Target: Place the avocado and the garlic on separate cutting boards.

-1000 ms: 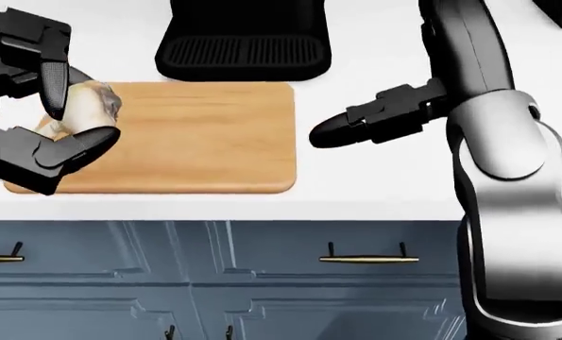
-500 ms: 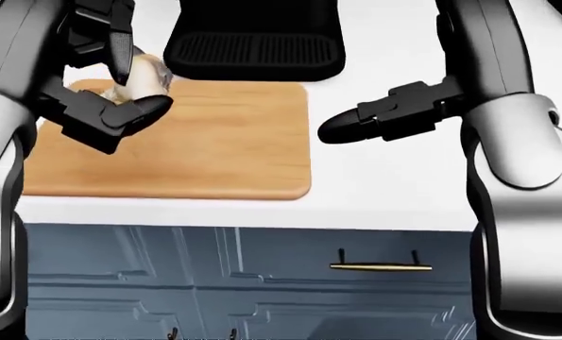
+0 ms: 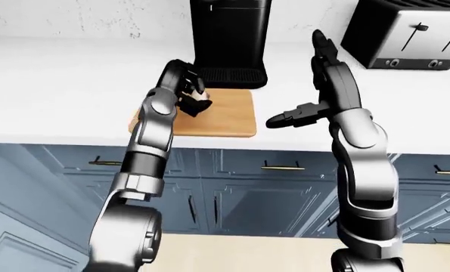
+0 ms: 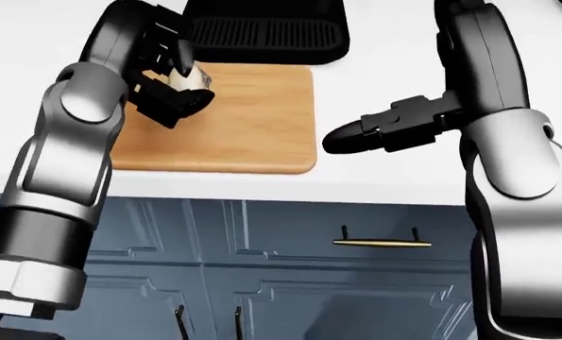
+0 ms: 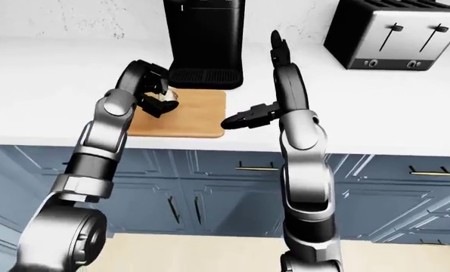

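Garlic in my left hand, held over the cutting board.

Garlic like this I judge to be light and firm under a papery, brittle skin, a little slick and rounded, so it is best taken around its widest part with light pressure, not by the tip. My left fingers are curled close round the pale bulb, one above and the others below, near the middle of the board's top edge in the head view; whether it touches the wood I cannot tell. My right hand holds nothing, its fingers stretched out flat and together over the white counter, just right of the board. No avocado shows in any view, nor a second board.
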Motion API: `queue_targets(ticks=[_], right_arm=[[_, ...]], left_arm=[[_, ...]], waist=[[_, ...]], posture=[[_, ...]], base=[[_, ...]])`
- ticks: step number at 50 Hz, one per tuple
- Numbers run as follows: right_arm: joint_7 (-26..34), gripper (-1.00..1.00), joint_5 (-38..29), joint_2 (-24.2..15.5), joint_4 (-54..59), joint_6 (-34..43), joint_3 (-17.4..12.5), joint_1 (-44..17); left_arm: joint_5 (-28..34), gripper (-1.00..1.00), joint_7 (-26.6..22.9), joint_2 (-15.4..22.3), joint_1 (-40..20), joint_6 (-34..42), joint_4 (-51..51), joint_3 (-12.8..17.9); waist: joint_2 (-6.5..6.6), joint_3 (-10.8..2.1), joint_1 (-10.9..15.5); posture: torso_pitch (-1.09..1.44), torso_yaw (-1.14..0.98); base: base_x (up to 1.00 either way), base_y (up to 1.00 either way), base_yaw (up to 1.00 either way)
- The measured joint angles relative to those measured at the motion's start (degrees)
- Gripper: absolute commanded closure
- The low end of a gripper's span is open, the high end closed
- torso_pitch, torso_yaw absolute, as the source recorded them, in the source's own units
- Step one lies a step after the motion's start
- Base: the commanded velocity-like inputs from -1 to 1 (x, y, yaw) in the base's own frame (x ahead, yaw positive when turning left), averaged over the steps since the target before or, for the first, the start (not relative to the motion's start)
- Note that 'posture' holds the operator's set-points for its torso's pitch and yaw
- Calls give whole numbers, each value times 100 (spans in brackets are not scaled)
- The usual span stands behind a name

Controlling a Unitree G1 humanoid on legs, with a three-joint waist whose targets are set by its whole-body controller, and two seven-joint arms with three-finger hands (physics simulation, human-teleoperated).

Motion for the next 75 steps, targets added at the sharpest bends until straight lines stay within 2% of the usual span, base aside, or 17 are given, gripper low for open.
queue_targets(ticks=[21, 23, 27, 28, 30, 36, 37, 44, 49, 53, 55, 60, 61, 70, 75], right_arm=[[-26, -100, 44, 3, -26, -56, 14, 52], [-31, -100, 44, 4, -2, -81, 10, 48], [-30, -100, 49, 13, 33, -107, 18, 64], [-28, -100, 52, 14, 35, -107, 18, 68], [-29, -100, 58, 21, 23, -112, 15, 89], [-49, -100, 78, 22, 77, -164, -1, 103], [-54, -100, 81, 23, 83, -168, -2, 105], [-62, -100, 137, 22, 4, -93, -10, 114], [-67, -100, 151, 8, 28, -129, -12, 92], [-59, -100, 164, -6, 7, -99, -23, 107], [-60, -100, 171, -11, 7, -107, -31, 110], [-63, -100, 175, -14, -46, -51, -28, 109], [-63, -100, 178, -15, -44, -50, -28, 104], [-79, -100, 208, -24, 11, -68, -27, 75], [-67, -100, 212, -36, -19, -51, -21, 64]], left_arm=[[204, 100, 304, -30, -176, -720, 1018, -49], [207, 88, 318, -31, -180, -767, 1067, -49], [240, 80, 358, -35, -199, -844, 1149, -56], [244, 68, 365, -38, -201, -861, 1165, -56], [253, 67, 373, -43, -186, -896, 1172, -62], [262, 48, 396, -56, -202, -1020, 1323, -64], [263, 40, 397, -59, -200, -1037, 1338, -65], [258, 31, 427, -67, -170, -1189, 1414, -62], [282, 16, 455, -64, -183, -1230, 1487, -69], [296, 0, 451, -63, -182, -1238, 1486, -72], [318, -15, 442, -62, -164, -1198, 1465, -78], [339, -24, 366, -79, -78, -1061, 1247, -83], [341, -33, 355, -81, -75, -1042, 1229, -83], [342, -36, 228, -82, -102, -860, 920, -71], [324, -35, 57, -57, -28, -571, 271, -48]], waist=[[10, -67, -9], [7, -73, -8], [7, -84, -9], [8, -86, -9], [10, -93, -8], [15, -108, -10], [16, -109, -11], [21, -110, -13], [17, -114, -18], [17, -105, -18], [18, -98, -19], [16, -77, -18], [14, -75, -17], [5, -69, -12], [10, -63, -17]], posture=[[0, 0], [0, 0], [0, 0], [0, 0], [0, 0], [0, 0], [0, 0], [0, 0], [0, 0], [0, 0], [0, 0], [0, 0], [0, 0], [0, 0], [0, 0]], base=[[0, 0, 0], [0, 0, 0], [0, 0, 0], [0, 0, 0], [0, 0, 0], [0, 0, 0], [0, 0, 0], [0, 0, 0], [0, 0, 0], [0, 0, 0], [0, 0, 0], [0, 0, 0], [0, 0, 0], [0, 0, 0], [0, 0, 0]])
